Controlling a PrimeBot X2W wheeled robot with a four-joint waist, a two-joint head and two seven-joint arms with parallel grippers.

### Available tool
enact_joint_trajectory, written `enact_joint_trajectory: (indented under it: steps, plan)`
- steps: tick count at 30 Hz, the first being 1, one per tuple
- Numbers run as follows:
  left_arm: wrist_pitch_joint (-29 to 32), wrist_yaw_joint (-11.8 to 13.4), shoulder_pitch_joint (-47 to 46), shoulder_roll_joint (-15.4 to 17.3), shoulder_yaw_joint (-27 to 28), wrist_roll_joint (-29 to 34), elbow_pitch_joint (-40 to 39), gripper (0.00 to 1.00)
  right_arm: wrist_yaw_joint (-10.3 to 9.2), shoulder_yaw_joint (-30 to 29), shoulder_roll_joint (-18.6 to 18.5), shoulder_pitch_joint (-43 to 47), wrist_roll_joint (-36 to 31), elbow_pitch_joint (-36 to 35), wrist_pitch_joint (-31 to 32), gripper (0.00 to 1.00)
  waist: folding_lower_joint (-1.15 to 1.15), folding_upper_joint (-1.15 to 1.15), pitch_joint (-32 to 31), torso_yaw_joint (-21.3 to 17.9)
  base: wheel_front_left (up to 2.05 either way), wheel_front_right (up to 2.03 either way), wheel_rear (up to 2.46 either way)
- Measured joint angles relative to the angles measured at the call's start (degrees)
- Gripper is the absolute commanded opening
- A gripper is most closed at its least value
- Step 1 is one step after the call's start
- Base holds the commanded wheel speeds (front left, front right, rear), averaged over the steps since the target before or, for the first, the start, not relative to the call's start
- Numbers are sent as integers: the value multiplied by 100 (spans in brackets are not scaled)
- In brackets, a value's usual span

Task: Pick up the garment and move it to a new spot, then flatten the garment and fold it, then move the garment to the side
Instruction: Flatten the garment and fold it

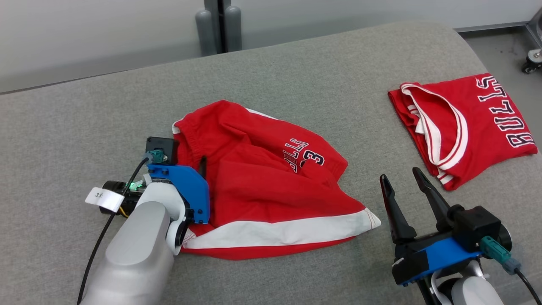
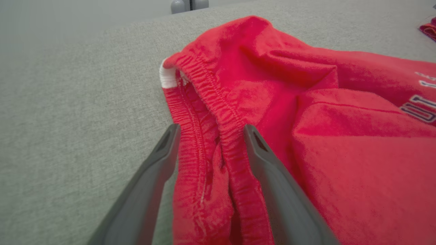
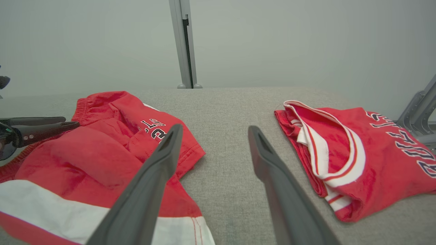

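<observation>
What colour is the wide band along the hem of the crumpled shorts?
White; the band shows best in the head view.

The garment [image 1: 262, 190] lies in the middle of the table [image 1: 296, 72], the jersey [image 1: 465, 127] to its right and farther back. The left gripper [image 2: 211, 131] is at the garment's left edge, the right gripper [image 1: 400, 176] before the gap between both.

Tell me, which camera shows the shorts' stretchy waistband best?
Left wrist view: the waistband is close up, gathers sharp. Head view shows it small, beside the left arm; right wrist view, tiny at far left.
</observation>
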Motion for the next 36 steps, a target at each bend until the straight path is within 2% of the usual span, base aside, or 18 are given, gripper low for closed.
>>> enact_joint_trajectory:
  steps: [2,4,5,7,8,9,13,15,19,22,26,29,30,31,32,33,36]
  plan:
    - [160,155,-87,1,60,-15,202,100,0,52,-1,-50,20,54,-74,100,0,0,58,-66,0,0,0]
    - [223,196,-154,2,109,-76,322,100,0,88,0,-69,62,96,-118,100,0,0,116,-116,0,0,0]
    - [247,185,-200,-4,113,-105,369,100,1,103,0,-83,78,119,-140,100,0,0,140,-133,0,0,0]
    - [341,0,-286,-37,108,-190,434,100,0,120,-1,-127,133,170,-188,100,0,0,179,-151,0,0,0]
    - [355,-145,-308,-36,107,-244,454,76,0,124,-1,-151,143,200,-200,100,0,0,194,-154,0,0,0]
    - [372,-237,-331,-43,109,-298,474,0,0,131,0,-166,155,216,-226,100,0,0,209,-155,0,0,0]
    - [319,-337,-408,-100,127,-426,541,0,0,118,-1,-208,164,257,-257,100,0,0,255,-121,0,0,0]
    - [41,-207,-415,-111,207,-466,549,0,0,103,0,-264,162,253,-271,100,0,0,265,-79,0,0,0]
    - [-589,230,-445,-40,464,-533,583,0,0,34,0,-272,149,249,-274,100,0,0,265,61,0,0,0]
    - [-956,399,-359,-48,670,-684,646,0,0,8,0,-271,138,256,-254,100,0,0,255,192,0,0,0]
    - [-1447,533,-114,-47,1034,-1016,717,0,0,-27,0,-270,113,246,-243,100,0,0,202,366,0,0,0]
    - [-1688,521,21,-68,1126,-1134,737,0,0,-46,0,-269,105,244,-223,100,0,0,140,486,0,0,0]
    - [-1727,449,57,-68,1112,-1127,743,12,0,-34,0,-269,104,242,-214,100,0,0,114,516,0,0,0]
    - [-1780,372,87,-73,1100,-1128,736,47,0,-29,0,-268,104,242,-193,100,0,0,83,544,0,0,0]
    - [-1833,319,114,-73,1076,-1115,715,100,0,-26,1,-266,104,238,-186,100,0,0,50,572,0,0,0]
    - [-1884,237,133,-68,1049,-1084,682,100,0,-35,0,-262,104,243,-179,100,0,0,14,598,0,0,0]
    - [-1992,269,193,-30,1024,-926,542,100,0,-70,0,-237,98,249,-153,100,0,0,-120,673,0,0,0]
